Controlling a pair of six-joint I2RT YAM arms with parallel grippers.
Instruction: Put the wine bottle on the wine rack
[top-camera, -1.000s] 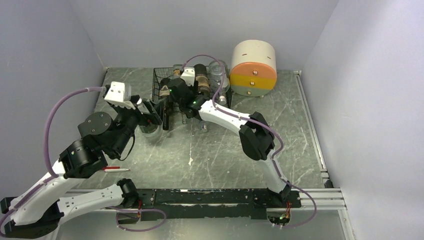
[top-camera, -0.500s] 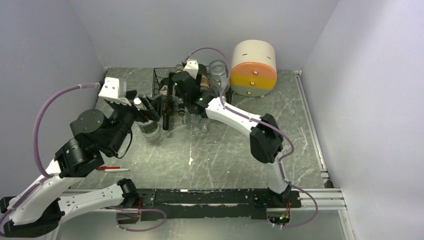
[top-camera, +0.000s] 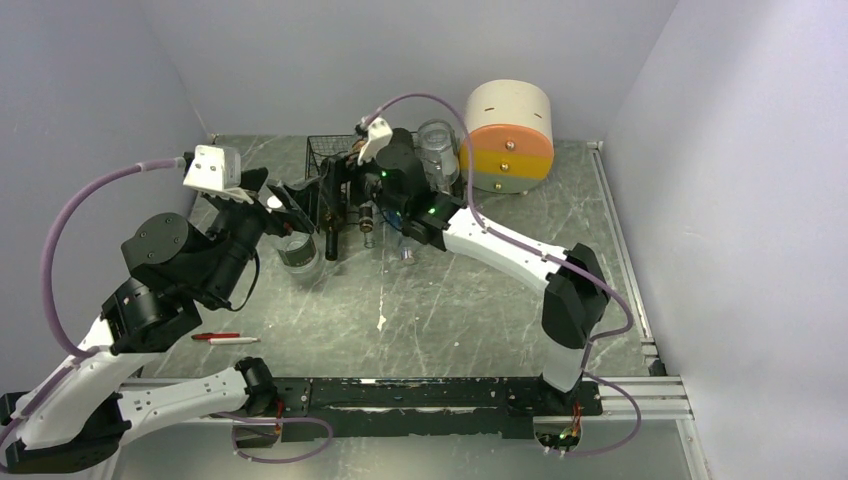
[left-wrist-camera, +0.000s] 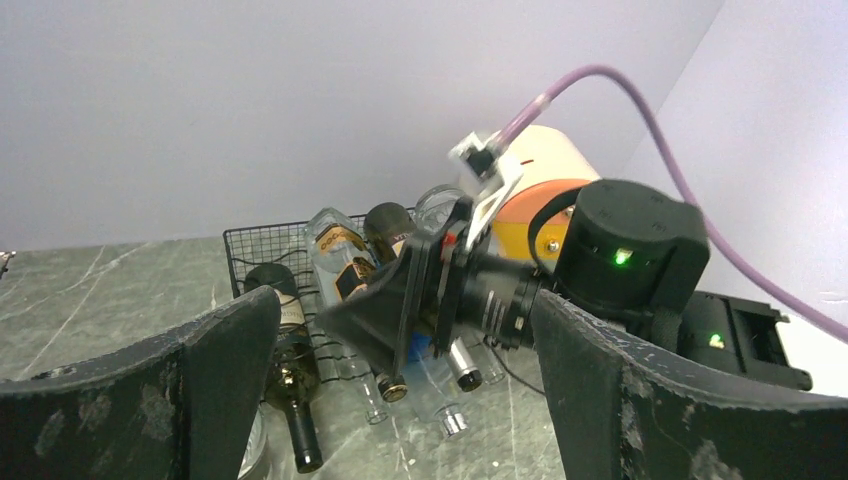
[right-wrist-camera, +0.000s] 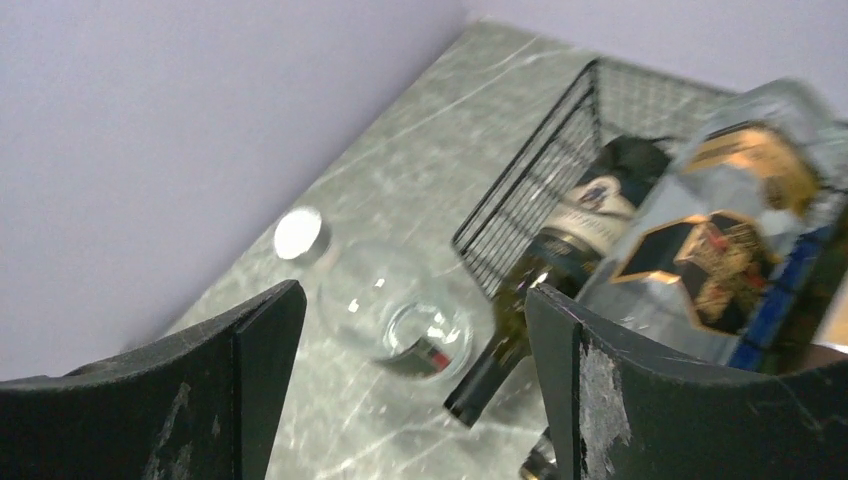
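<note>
Green-grey, marble-veined worktop, and at the back of it sits the wine rack, a boxy black wire frame with fine mesh sides. From the left wrist camera I count four bottles lying on it side by side, necks pointing out over the front edge: two of dark glass and two of clear. The wine bottle is the dark green one with the cream label. It lies in the rack's leftmost slot with its slim neck poking forward. Right next to it is a clear bottle with a black-and-gold label. The left gripper hovers in front of the rack, jaws spread wide with nothing between them. The right gripper hangs over the rack's left end, jaws also apart and empty. Its scuffed black fingers frame one clear glass standing upright on the worktop, with one small round silver cap just beyond it. One round drawer unit, cream over orange over yellow, stands right of the rack. A red pen and a white pen lie near the left arm.
</note>
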